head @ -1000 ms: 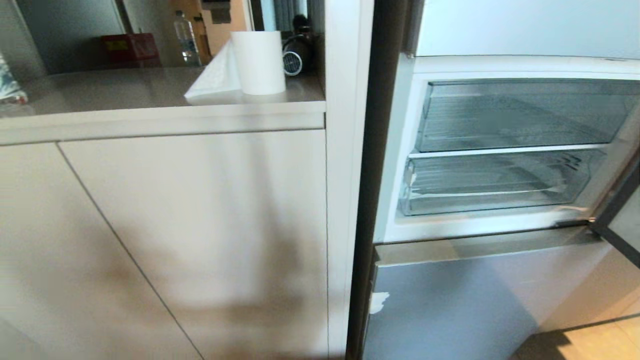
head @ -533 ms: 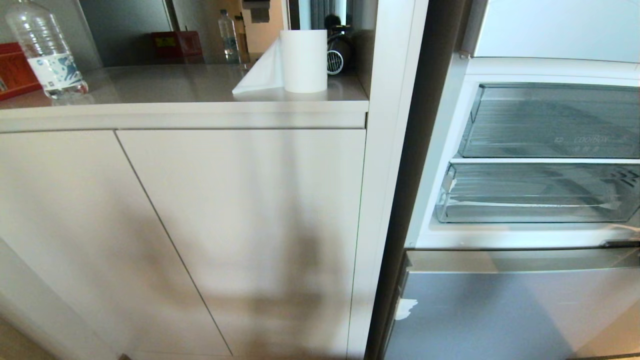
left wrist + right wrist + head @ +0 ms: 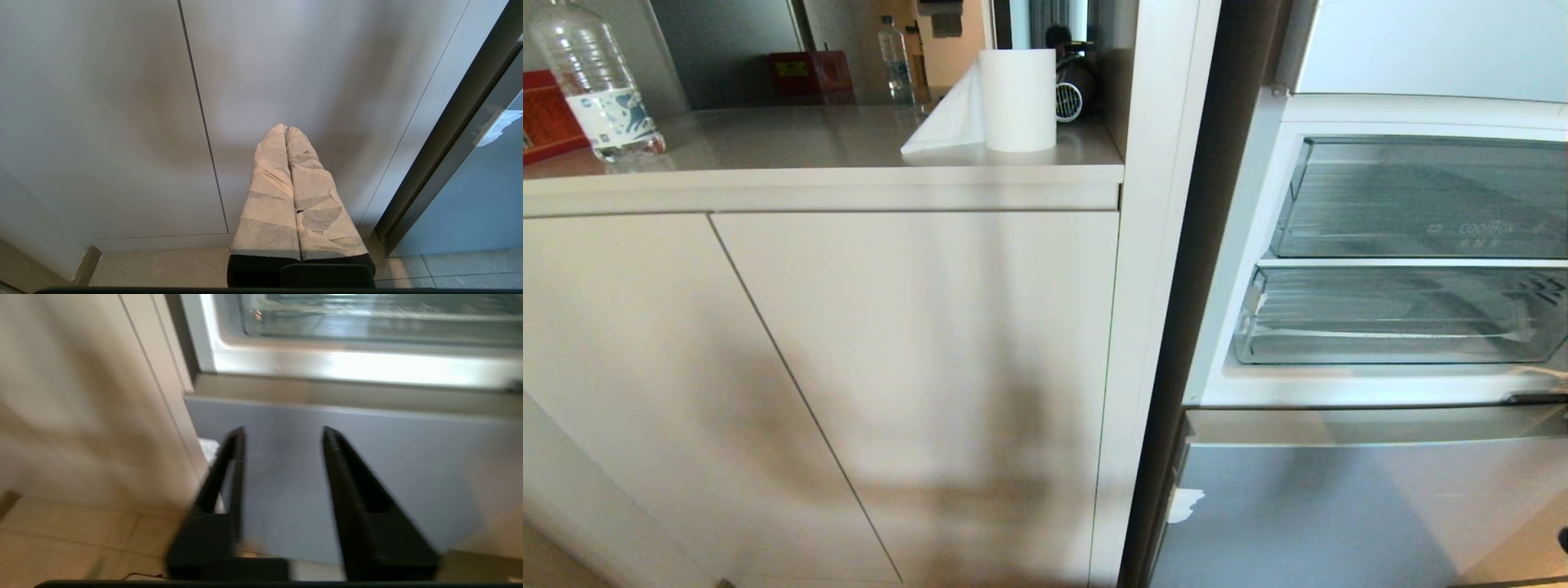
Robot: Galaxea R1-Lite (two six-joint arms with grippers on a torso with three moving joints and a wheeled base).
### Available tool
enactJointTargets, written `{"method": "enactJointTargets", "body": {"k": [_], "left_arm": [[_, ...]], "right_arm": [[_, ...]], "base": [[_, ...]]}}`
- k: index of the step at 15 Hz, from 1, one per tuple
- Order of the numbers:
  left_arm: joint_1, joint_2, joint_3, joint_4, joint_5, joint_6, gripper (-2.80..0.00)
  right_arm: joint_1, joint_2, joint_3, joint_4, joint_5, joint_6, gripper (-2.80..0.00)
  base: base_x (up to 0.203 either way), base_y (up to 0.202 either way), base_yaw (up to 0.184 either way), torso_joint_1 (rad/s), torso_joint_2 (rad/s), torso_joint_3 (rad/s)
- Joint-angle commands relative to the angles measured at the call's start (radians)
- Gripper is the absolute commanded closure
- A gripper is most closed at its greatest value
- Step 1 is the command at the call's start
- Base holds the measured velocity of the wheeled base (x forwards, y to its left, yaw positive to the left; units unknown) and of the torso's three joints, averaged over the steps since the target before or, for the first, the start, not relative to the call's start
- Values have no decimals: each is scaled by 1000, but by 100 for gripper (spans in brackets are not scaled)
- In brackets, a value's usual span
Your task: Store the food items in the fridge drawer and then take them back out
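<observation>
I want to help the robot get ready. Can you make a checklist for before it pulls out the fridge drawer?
1. Fridge open, fridge drawer showing: ok.
2. Drawer pulled out: not ok, it is pushed in.
3. Right claw open, empty, facing the lower fridge door: ok.
4. Left claw shut, pointing at the cabinet: ok.
5. Food in sight: not ok, none seen.
6. Drawer empty: cannot tell.

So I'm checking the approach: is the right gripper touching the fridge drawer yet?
Apart. The right wrist view shows the right gripper with open fingers before the grey lower door, well below the fridge drawer.
</observation>
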Motion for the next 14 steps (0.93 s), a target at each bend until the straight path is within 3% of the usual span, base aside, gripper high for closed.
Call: {"method": "enactJointTargets", "body": {"k": [1,6,8,9,14], "left_arm": [[0,0,0,0,0,0,0],[0,0,0,0,1,0,0],[0,0,0,-1,0,0,0],[0,0,0,0,1,0,0],[0,0,0,0,0,0,0]], "right_arm": [[12,382,-51,-149,29,5,-280],[95,807,-113,-558,54,15,-280],[123,913,-132,-720,-1,12,-280],[141,930,-135,-752,-50,11,-280],[169,930,-116,-756,-78,15,-280]], "base": [[0,0,0,0,0,0],[0,0,0,0,0,0],[0,0,0,0,0,0],[0,0,0,0,0,0],[0,0,0,0,0,0]]}}
